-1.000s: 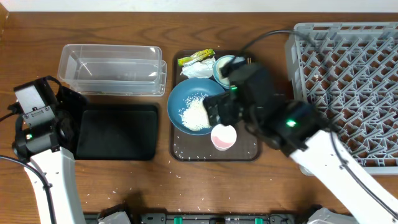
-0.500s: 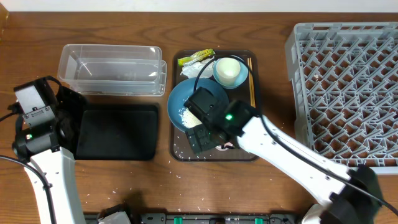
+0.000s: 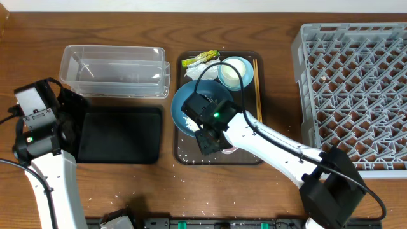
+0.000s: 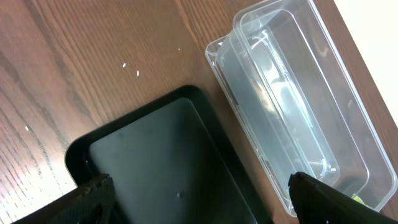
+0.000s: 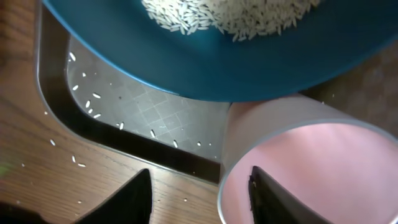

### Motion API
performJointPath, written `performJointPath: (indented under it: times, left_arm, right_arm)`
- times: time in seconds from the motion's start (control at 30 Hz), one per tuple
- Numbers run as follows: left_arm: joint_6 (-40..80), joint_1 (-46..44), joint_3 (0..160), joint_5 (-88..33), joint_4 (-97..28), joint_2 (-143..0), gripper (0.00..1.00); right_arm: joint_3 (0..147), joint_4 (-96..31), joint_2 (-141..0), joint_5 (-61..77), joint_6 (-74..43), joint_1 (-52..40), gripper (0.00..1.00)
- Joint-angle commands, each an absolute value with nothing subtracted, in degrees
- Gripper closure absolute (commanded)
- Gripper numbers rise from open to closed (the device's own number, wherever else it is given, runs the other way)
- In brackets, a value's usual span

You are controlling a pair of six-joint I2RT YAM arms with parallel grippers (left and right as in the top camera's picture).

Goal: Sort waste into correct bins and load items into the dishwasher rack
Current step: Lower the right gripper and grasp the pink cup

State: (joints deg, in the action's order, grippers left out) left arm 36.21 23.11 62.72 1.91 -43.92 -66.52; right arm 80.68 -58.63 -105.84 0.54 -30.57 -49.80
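My right gripper [image 3: 213, 141] [image 5: 199, 180] is low over the front of the brown tray [image 3: 181, 158], still open. Its jaws straddle the near wall of the small pink cup [image 5: 323, 174] [image 3: 233, 150]: one finger is inside the cup, and the other is outside with a gap to the wall. The dark-blue bowl [image 3: 186, 100] [image 5: 217, 62] holds white rice [image 5: 236, 15] just behind the cup. The white cup sits in the light-blue bowl [image 3: 235, 71], with the chopsticks [image 3: 257, 83] beside it. A yellow-green wrapper [image 3: 202, 58] and a tissue [image 3: 202, 71] lie at the tray's back. My left gripper [image 3: 71, 121] [image 4: 199, 202] hangs open over the black tray [image 4: 161, 162].
The clear tub [image 3: 114, 71] [image 4: 292, 99] stands behind the black tray [image 3: 119, 135]. The grey dishwasher rack [image 3: 356, 89] fills the right side. Loose rice grains lie on the brown tray floor [image 5: 143, 112] and on the wood in front of it.
My right arm has swung left and down across the brown tray to the pink cup. Its jaws have narrowed around the cup's wall. The left arm has not moved.
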Motion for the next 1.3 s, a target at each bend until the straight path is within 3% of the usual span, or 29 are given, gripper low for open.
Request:
performJointPath:
  times: [0.0,0.03,0.13,0.93,1.17,1.27]
  left_arm:
    - [36.5,23.3,64.0,2.8,-44.1,-66.2,0.08]
    - [36.5,23.3,64.0,2.8,-44.1,-66.2,0.08]
    - [36.5,23.3,64.0,2.8,-44.1,-66.2,0.08]
    - [36.5,23.3,64.0,2.8,-44.1,-66.2,0.08]
    - [36.5,23.3,64.0,2.8,-44.1,-66.2,0.08]
    - [36.5,23.3,64.0,2.8,-44.1,-66.2,0.08]
  right_arm:
    - [81.3,-58.5,-106.1,-0.8,-30.8,-50.7,0.66]
    - [81.3,-58.6,-106.1,-1.6,-30.8,-50.7,0.7]
    - [81.3,-58.7,-106.1,-2.1,-30.9,-50.7,0.73]
    - [79.3,-58.5,-106.1,-3.2,-32.3,-50.7,0.8]
    - [79.3,-58.7,-106.1,-3.2,-32.4,-50.7,0.97]
    - [79.3,-58.7,-106.1,-2.0,-32.3,-50.7,0.99]
